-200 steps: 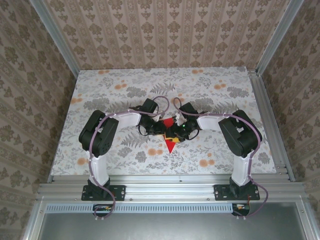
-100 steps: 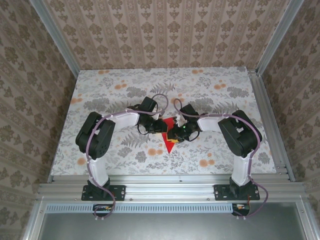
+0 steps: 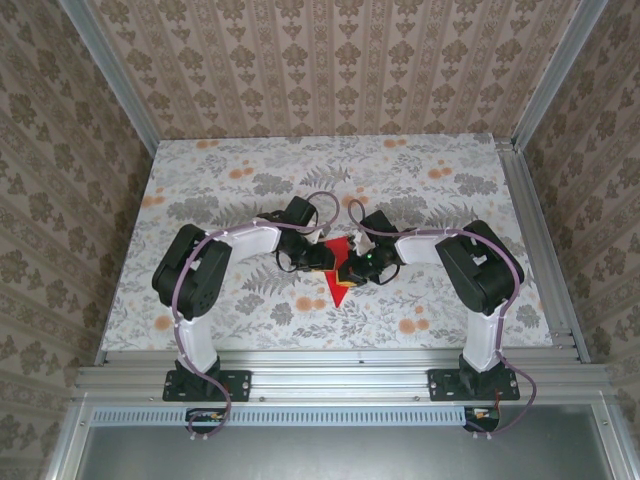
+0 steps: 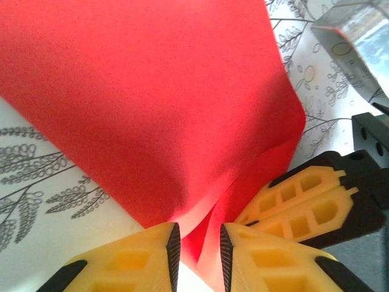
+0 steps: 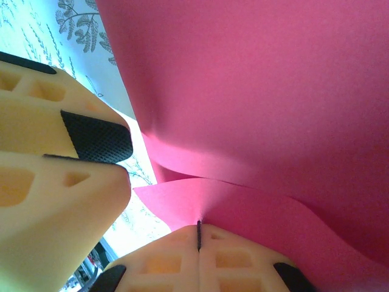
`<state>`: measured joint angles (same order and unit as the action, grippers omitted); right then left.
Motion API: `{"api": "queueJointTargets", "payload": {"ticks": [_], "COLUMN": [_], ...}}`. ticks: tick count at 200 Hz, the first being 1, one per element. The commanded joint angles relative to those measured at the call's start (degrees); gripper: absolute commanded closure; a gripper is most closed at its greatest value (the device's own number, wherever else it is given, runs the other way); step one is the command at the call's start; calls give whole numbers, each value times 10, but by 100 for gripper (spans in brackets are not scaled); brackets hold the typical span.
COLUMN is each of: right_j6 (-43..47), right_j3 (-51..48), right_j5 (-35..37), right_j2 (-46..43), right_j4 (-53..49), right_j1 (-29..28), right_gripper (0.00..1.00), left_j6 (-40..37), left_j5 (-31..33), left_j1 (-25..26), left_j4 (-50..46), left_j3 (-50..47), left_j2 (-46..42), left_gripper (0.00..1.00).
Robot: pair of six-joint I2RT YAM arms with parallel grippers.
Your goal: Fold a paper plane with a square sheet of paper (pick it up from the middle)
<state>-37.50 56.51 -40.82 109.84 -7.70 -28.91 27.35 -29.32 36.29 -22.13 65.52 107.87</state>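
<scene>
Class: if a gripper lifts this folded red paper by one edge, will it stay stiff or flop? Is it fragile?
Probably floppy: the folded red paper sheet curves and buckles beside the right gripper. Likely light and easily creased: its layers look thin.

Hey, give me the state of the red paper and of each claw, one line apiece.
Red paper: folded to a point, bowed rather than flat, layers gaping at one edge.
Left claw: slightly open, a fold of the red paper between its fingers.
Right claw: shut on the red paper's edge.
</scene>
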Motion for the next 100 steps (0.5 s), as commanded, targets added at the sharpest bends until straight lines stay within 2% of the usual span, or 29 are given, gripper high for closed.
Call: {"api": "queueJointTargets", "payload": {"ticks": [1,44,100], "right_j6": [2,3,5], "right_j3": [-10,-10,-9], "right_j5": [4,4,2], "right_j2": [1,1,0], "right_j4": [-7,-7,-9], "right_j1": [-3,-2,-2], "right_gripper": [98,98,99], "left_j6": [-17,-15,-19], "left_j5": [6,-8,-16], "left_j1": [2,5,9], "left_j4": [-21,-15,-20], "left_j3": [1,-7,-3], "left_j2": [-4,1,12], "left_gripper": [72,73,78]}}
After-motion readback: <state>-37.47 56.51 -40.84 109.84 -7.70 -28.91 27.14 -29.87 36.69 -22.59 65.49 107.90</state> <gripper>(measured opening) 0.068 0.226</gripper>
